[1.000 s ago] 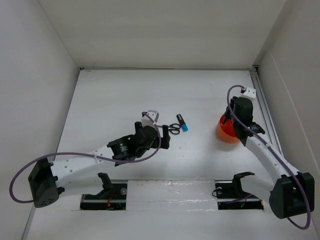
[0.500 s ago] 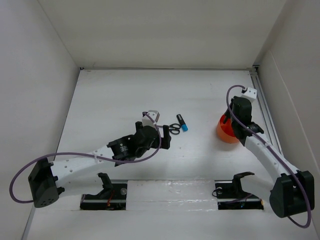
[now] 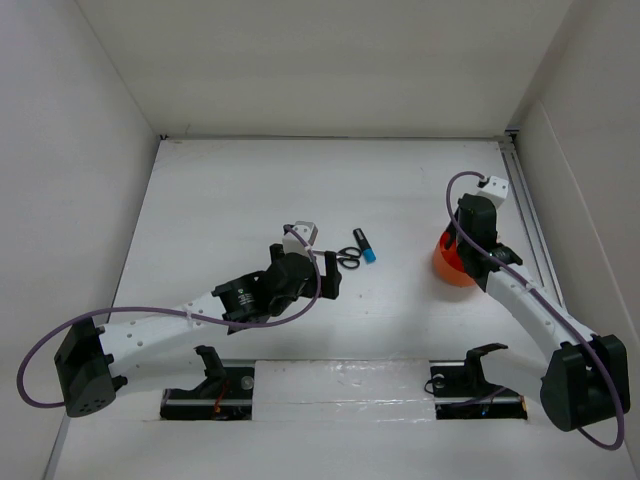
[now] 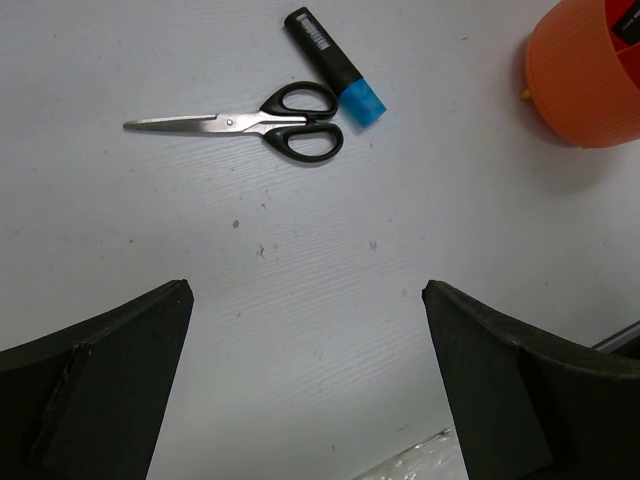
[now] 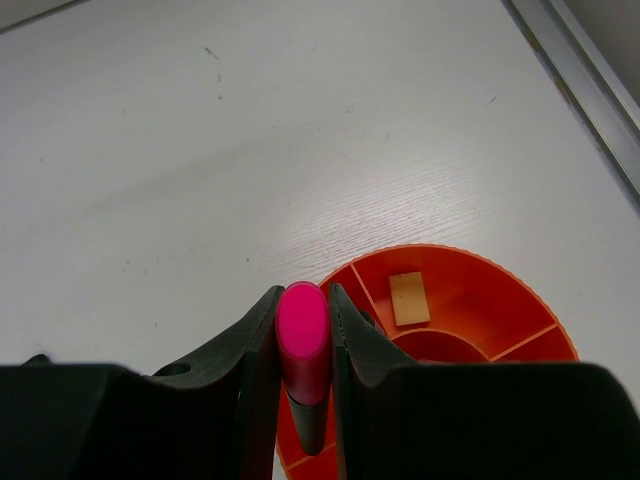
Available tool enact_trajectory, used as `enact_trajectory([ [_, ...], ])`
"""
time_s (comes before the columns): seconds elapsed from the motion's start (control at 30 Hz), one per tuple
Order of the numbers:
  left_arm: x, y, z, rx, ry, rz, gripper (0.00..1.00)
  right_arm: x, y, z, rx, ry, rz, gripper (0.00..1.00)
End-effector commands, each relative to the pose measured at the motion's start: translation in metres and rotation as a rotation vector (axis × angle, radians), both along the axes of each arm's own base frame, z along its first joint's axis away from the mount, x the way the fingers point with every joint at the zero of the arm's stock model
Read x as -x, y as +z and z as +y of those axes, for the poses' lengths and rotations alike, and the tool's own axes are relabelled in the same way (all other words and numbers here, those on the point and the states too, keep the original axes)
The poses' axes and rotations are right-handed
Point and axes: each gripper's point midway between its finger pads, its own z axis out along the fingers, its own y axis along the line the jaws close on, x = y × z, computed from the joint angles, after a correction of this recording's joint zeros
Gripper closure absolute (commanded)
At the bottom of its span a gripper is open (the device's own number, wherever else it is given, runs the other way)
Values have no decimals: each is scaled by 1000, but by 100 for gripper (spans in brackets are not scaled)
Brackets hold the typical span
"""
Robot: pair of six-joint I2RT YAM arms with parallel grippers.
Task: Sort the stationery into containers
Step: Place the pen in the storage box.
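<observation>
Right gripper [image 5: 303, 310], pinching the black marker with pink cap [image 5: 303, 340], is holding still over the round orange plastic cup [image 5: 480, 295]; drop looks near. Left gripper [image 4: 305, 380] is open.

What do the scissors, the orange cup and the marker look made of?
The scissors: blades look like bare steel, bright and reflective; the handles look like glossy black plastic.
The cup: orange plastic, probably moulded, judging by the thin ribbed rim, inner dividers and slight sheen.
The marker: the pink cap looks like smooth plastic with a soft sheen; too little of the dark body shows to tell.
</observation>
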Motion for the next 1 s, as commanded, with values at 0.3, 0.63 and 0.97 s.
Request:
enact_trajectory([
  [0.3,1,10,-1,36,-12,-25,0,-4,12,4,6,-14,-34,70],
  [0.63,-1,11,0,34,-4,-29,0,-1,18,9,8,-16,-44,58],
  [0.97,-25,22,-8,-4,139,-10,0,21,123,54,-97,130,-265,48],
])
